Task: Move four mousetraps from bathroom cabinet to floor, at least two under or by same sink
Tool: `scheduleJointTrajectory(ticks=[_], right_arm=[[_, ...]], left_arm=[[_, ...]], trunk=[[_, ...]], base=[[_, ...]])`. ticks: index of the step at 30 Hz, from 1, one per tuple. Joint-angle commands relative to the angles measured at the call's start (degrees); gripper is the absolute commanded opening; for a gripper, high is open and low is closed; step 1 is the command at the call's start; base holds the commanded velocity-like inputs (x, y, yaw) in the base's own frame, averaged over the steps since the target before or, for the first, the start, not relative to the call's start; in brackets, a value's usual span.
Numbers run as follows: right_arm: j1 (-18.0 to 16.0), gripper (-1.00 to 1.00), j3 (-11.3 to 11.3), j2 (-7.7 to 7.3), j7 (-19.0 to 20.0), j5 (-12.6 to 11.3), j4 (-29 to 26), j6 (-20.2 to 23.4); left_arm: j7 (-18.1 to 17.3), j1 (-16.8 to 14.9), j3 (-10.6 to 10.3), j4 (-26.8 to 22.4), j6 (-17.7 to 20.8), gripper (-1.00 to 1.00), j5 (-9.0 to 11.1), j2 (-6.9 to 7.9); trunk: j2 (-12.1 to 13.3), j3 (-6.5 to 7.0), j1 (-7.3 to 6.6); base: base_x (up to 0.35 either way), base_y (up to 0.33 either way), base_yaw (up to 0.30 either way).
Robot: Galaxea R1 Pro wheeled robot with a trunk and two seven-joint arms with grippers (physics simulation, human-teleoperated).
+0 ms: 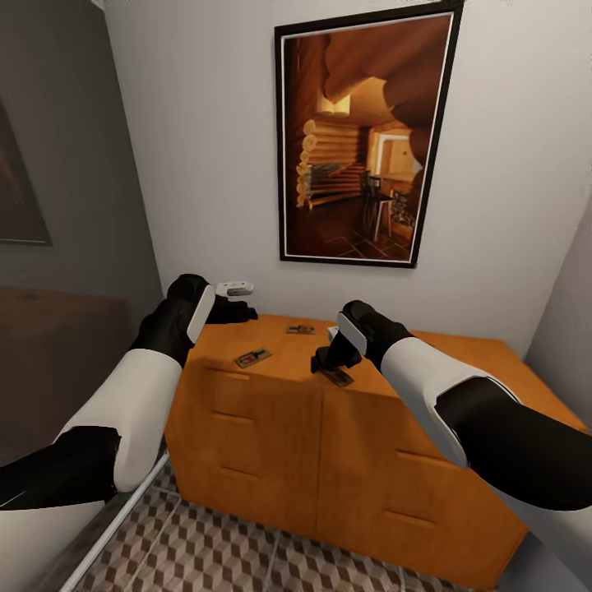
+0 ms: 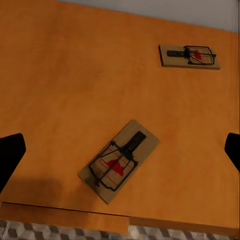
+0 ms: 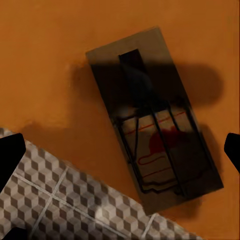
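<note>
- Left end effector [image 1: 238, 311] hovers over the cabinet [image 1: 247, 427] top's left end, jaws spread wide and empty; its wrist view shows two mousetraps, a near one [image 2: 119, 160] and a far one [image 2: 189, 56]
- Right end effector [image 1: 327, 358] hangs over a third mousetrap [image 3: 154, 119] at the front edge, jaws wide, holding nothing
- Risk: that trap lies flat at the lip; a skewed descent could nudge it off onto the bathroom floor [image 1: 247, 551] far from any sink
- The right wrist view reveals floor tiles just past the trap; the head view shows the arms' spacing

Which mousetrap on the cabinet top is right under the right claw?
The flat brown wooden mousetrap at the front edge of the orange-brown wooden cabinet; the right claw hovers directly above it. The others lie further left.
</note>
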Motion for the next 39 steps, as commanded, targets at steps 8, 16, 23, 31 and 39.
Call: scheduleJointTrajectory(ticks=[8, 16, 23, 31, 39], right_arm=[[-0.1, 1.00, 0.3, 0.00, 0.0, -0.2, 0.0, 0.2], [-0.1, 1.00, 0.3, 0.00, -0.3, -0.1, 0.0, 0.2], [-0.1, 1.00, 0.3, 0.00, -1.5, 1.5, 0.0, 0.2], [-0.1, 1.00, 0.3, 0.00, -2.0, 3.1, 0.0, 0.2], [-0.1, 1.00, 0.4, 0.00, -2.1, 3.4, 0.3, 0.2]], left_arm=[[0.1, 0.0, 0.1, 0.0, 0.2, 1.00, 0.3, 0.05], [0.1, 0.0, 0.1, 0.0, 0.2, 1.00, 0.3, 0.07], [0.1, 0.0, 0.1, 0.0, 0.2, 1.00, 0.3, 0.07], [0.1, 0.0, 0.0, 0.0, 0.2, 1.00, 0.3, 0.07], [0.1, 0.0, 0.0, 0.0, 0.2, 1.00, 0.3, 0.08]], trunk=[[0.0, -0.06, -0.01], [0.0, -0.06, -0.01], [0.0, -0.06, -0.01], [0.0, -0.06, -0.01], [0.0, -0.06, -0.01]], base=[[-0.041, -0.038, 0.000], [-0.006, -0.005, 0.000], [-0.001, -0.001, 0.000], [0.000, 0.000, 0.000], [0.000, 0.000, 0.000]])
